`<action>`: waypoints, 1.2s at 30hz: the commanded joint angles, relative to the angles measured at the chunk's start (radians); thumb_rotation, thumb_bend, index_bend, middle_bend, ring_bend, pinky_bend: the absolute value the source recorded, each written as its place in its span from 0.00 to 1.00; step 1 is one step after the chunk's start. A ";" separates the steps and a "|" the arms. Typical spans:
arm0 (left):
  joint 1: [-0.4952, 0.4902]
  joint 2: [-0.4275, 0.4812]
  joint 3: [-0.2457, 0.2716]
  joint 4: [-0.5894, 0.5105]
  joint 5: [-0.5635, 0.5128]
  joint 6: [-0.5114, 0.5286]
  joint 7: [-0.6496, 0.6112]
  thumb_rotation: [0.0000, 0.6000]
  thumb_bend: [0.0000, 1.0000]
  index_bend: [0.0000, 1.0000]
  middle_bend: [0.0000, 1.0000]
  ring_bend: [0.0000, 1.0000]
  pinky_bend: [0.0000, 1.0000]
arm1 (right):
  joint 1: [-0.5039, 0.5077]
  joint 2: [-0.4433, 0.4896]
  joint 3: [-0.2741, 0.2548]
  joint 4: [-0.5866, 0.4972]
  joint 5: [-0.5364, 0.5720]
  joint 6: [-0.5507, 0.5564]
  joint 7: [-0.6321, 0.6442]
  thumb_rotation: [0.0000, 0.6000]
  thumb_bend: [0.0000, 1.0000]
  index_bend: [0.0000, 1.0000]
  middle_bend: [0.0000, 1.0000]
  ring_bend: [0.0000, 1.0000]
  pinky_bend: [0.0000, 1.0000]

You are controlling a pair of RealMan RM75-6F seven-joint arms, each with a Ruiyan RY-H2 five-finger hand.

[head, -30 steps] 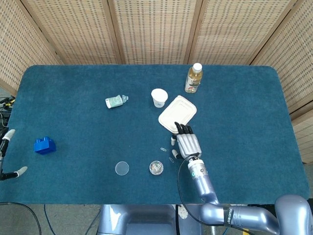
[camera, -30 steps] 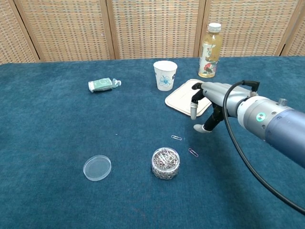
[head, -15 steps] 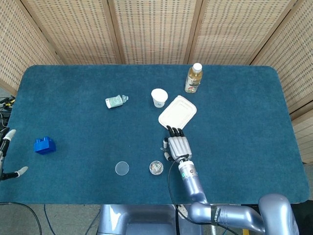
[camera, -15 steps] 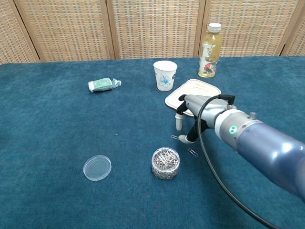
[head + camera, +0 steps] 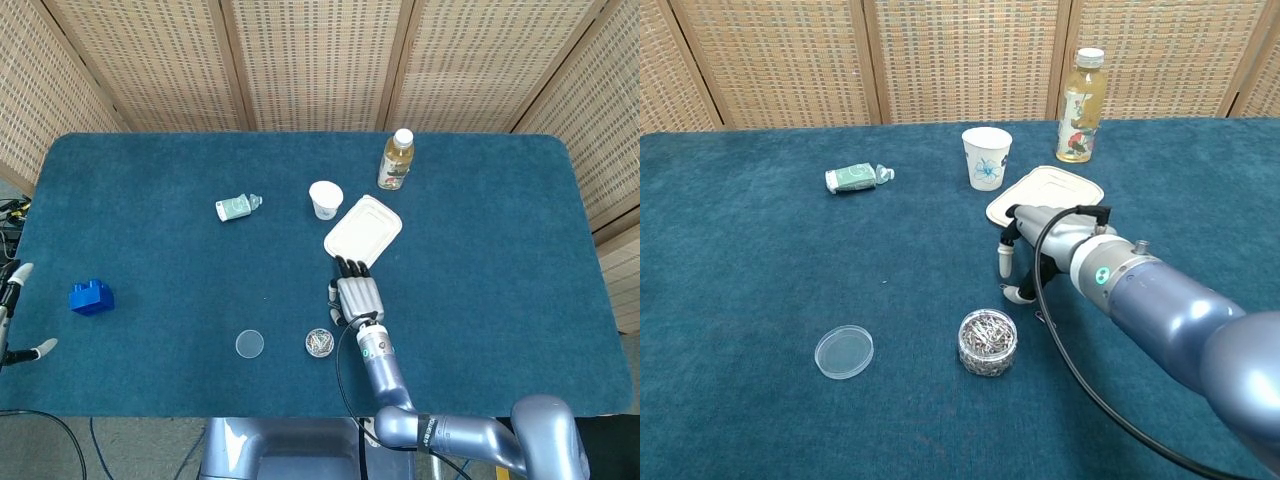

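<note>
The right hand [image 5: 1025,250] is at table level with fingers [image 5: 1005,262] curled down, grasping nothing, just beyond a round clear jar [image 5: 987,342] of metal paperclips on the carpeted blue table [image 5: 760,270].

- Robot lab test bench, staged
- Table [image 5: 500,300] in blue felt, woven screen panels [image 5: 310,60] behind
- Odd props: blue block [image 5: 91,297], bottle [image 5: 396,160]

Blue-covered table [image 5: 480,300] — bottle [image 5: 396,160] near far edge, paper cup [image 5: 325,199], white tray [image 5: 362,232], tube [image 5: 237,207]; clip jar [image 5: 319,343], clear lid [image 5: 250,344] near front edge; blue block [image 5: 91,297] at left.
</note>
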 commanded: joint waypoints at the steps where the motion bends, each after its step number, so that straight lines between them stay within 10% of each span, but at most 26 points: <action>1: -0.001 -0.002 0.000 0.000 -0.001 -0.002 0.003 1.00 0.00 0.00 0.00 0.00 0.00 | 0.003 -0.003 0.002 0.006 0.005 -0.004 -0.004 1.00 0.32 0.51 0.00 0.00 0.00; 36: -0.007 -0.011 -0.002 0.006 -0.014 -0.007 0.014 1.00 0.00 0.00 0.00 0.00 0.00 | 0.008 -0.032 -0.006 0.085 0.010 -0.047 0.005 1.00 0.38 0.65 0.00 0.00 0.00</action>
